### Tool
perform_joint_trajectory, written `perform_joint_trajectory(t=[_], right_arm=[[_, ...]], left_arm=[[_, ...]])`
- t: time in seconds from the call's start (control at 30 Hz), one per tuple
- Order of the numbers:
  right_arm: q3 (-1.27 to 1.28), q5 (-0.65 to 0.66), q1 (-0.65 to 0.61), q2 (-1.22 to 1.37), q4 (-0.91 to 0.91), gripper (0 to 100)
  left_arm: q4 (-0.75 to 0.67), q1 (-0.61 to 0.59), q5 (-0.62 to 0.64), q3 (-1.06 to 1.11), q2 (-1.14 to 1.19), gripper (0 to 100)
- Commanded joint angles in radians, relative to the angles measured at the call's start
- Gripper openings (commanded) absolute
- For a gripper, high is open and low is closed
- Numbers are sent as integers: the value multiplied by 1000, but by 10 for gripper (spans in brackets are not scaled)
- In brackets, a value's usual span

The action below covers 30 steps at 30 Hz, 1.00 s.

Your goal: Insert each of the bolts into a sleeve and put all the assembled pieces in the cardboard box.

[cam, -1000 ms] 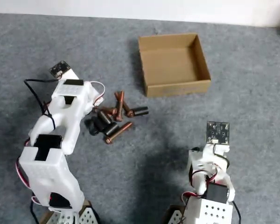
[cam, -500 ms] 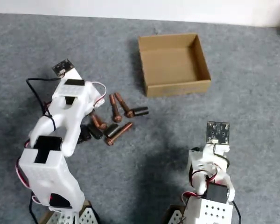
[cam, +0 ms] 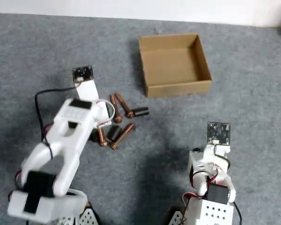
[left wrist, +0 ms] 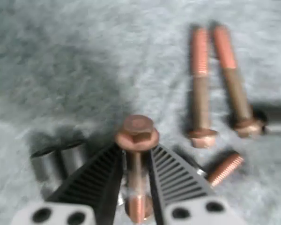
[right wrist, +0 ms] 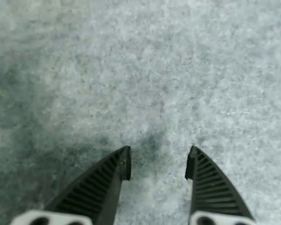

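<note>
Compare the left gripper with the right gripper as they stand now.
The left gripper is shut on a copper bolt; the right gripper is open and holds nothing. The left gripper is by loose bolts and a dark sleeve; the right gripper has just grey carpet under it. Both have black ribbed fingers.

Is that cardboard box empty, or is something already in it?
Empty: the cardboard box has a bare floor; the bolts and sleeves are outside it.

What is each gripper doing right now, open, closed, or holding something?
Left gripper: closed on a bolt.
Right gripper: open, holding nothing, over the carpet.
</note>
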Motion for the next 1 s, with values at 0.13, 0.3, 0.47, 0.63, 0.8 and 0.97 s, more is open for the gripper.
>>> perform_joint_trajectory(t=[0.13, 0.3, 0.47, 0.63, 0.8, 0.97], right_arm=[[102, 12, 4, -7, -27, 183], [102, 12, 4, -7, -27, 183], [102, 12, 4, -7, -27, 183], [102, 12, 4, -7, -27, 183], [102, 12, 4, -7, -27, 183], [102, 12, 4, -7, -27, 183]], left_arm=[[-344, 61, -153, 329, -357, 4], [-486, 70, -157, 446, -435, 4], [-486, 65, -155, 443, -433, 6], [-486, 42, -129, 443, -412, 197], [-425, 42, -49, 329, -242, 370], [-252, 41, -49, 134, -48, 295]])
